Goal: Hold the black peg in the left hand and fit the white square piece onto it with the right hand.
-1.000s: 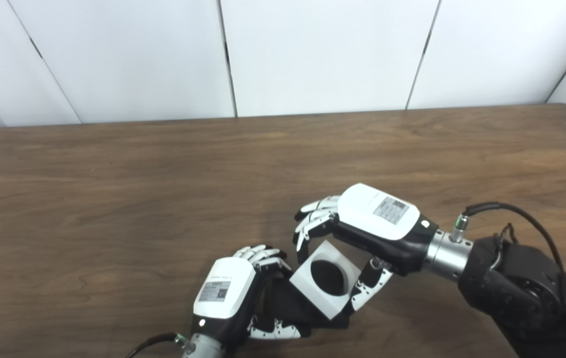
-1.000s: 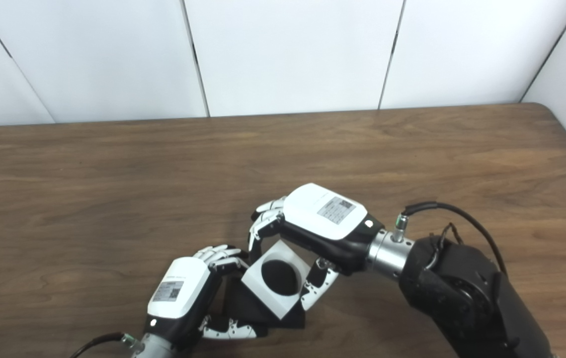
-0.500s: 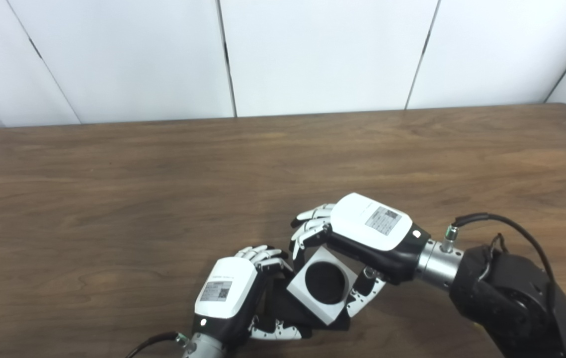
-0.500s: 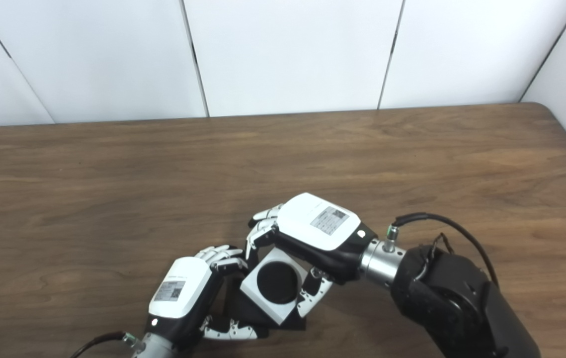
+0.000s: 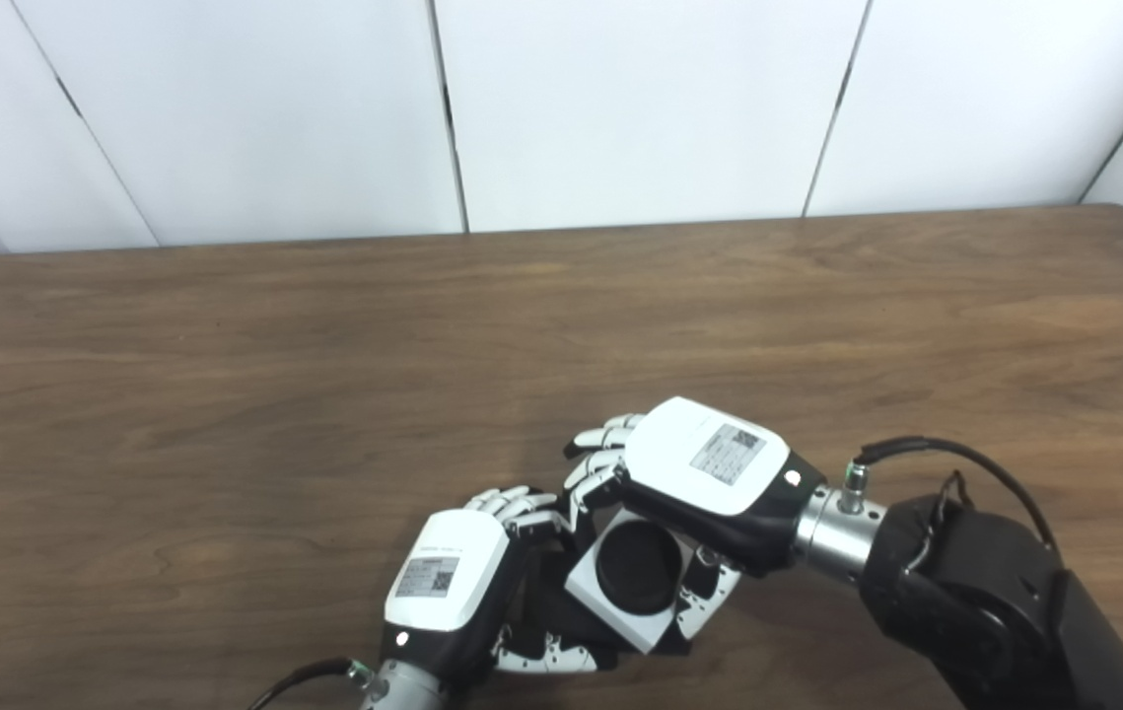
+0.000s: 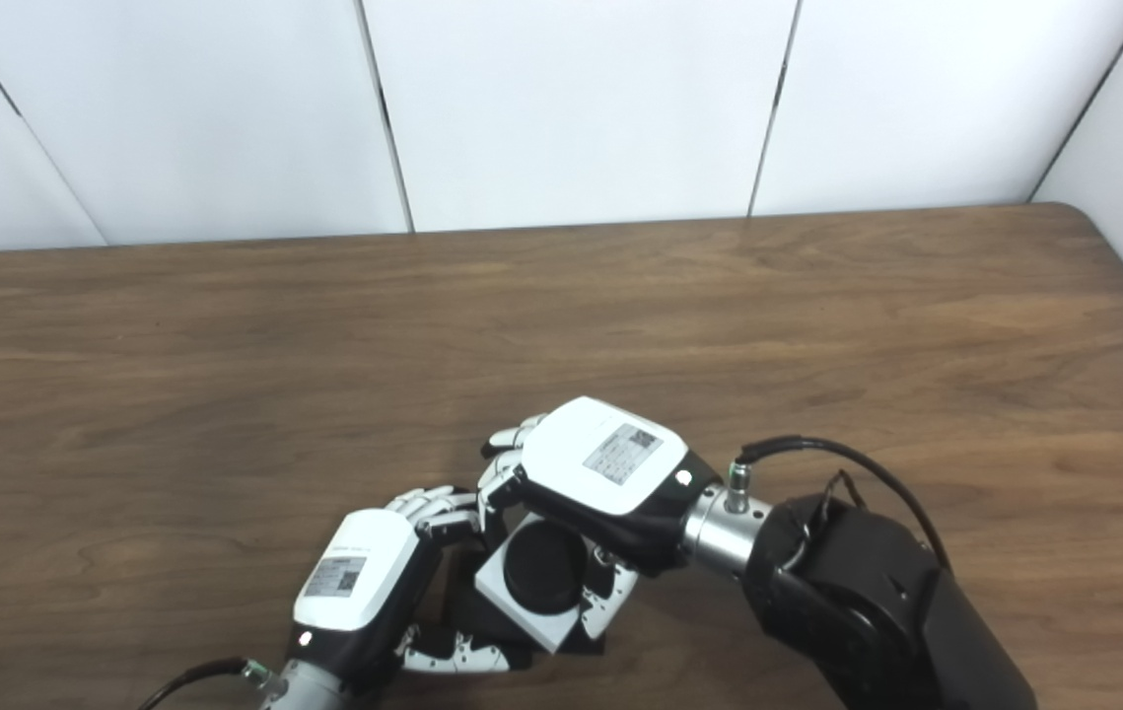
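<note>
My left hand (image 5: 448, 584) is shut on the black peg's base (image 5: 561, 616), low at the table's front edge. The round black peg top (image 5: 638, 577) stands in the round hole of the white square piece (image 5: 593, 602). My right hand (image 5: 699, 473) is shut on the white square piece, with fingers on its far side and the thumb (image 5: 704, 609) on its near right side. The piece sits high on the peg, tilted a little. The same shows in the right eye view, with the white piece (image 6: 507, 606) and peg top (image 6: 543, 579). Most of the black base is hidden under the piece and hands.
The brown wooden table (image 5: 324, 375) stretches out behind and to both sides of the hands. White wall panels (image 5: 620, 108) stand along its far edge. My right forearm (image 5: 975, 602) with its black cable comes in from the lower right.
My right hand has moved down and to the left with the white piece. The peg now fills the piece's hole and stands up in it. My left hand has stayed put.
</note>
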{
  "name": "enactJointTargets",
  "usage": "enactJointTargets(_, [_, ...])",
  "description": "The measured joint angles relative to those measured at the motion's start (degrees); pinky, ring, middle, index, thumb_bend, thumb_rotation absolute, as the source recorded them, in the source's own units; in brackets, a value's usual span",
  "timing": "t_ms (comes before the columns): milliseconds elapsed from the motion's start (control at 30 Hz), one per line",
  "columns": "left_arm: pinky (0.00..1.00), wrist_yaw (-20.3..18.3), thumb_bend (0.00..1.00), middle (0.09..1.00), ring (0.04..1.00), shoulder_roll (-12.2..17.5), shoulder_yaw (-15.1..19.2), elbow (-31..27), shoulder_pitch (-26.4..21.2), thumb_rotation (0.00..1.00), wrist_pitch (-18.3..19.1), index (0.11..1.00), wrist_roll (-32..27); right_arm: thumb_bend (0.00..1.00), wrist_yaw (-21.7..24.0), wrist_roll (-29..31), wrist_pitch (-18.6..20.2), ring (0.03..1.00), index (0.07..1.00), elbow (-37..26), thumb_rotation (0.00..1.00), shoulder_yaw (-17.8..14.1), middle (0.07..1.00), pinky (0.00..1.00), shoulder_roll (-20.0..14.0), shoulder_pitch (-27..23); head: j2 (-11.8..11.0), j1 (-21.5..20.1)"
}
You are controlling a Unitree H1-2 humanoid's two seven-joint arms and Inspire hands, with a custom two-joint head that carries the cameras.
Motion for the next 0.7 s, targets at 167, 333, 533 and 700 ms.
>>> enactJointTargets(167, [0.85, 0.1, 0.51, 0.781, 0.833, -0.1, -0.1, 0.0, -0.1, 0.07, 0.1, 0.489, 1.1, 0.94, 1.7, 0.1, 0.5, 0.874, 0.611, -0.1, 0.41, -0.2, 0.756, 0.87, 1.3, 0.0, -0.1, -0.2])
enactJointTargets(333, [0.84, 0.0, 0.65, 0.782, 0.825, -0.9, -0.1, -0.2, 0.0, 0.22, 1.0, 0.604, 4.3, 0.96, 1.5, 1.2, 0.4, 0.860, 0.617, -0.1, 0.43, -2.2, 0.746, 0.83, 1.8, 0.0, -0.1, -0.2])
enactJointTargets(533, [0.83, -0.2, 0.87, 0.802, 0.824, -1.1, -0.1, -0.4, 0.0, 0.43, 1.2, 0.770, 6.3, 0.95, 0.8, 3.0, 0.4, 0.876, 0.618, -0.1, 0.44, -4.6, 0.743, 0.85, 1.7, 0.1, -0.2, -0.3])
enactJointTargets(700, [0.83, 0.0, 0.96, 0.825, 0.829, -1.2, 0.0, -0.4, 0.0, 0.51, 1.2, 0.825, 6.6, 0.96, -0.4, 4.3, 0.5, 0.866, 0.608, -0.1, 0.42, -6.0, 0.736, 0.83, 1.9, 0.1, -0.4, -0.2])
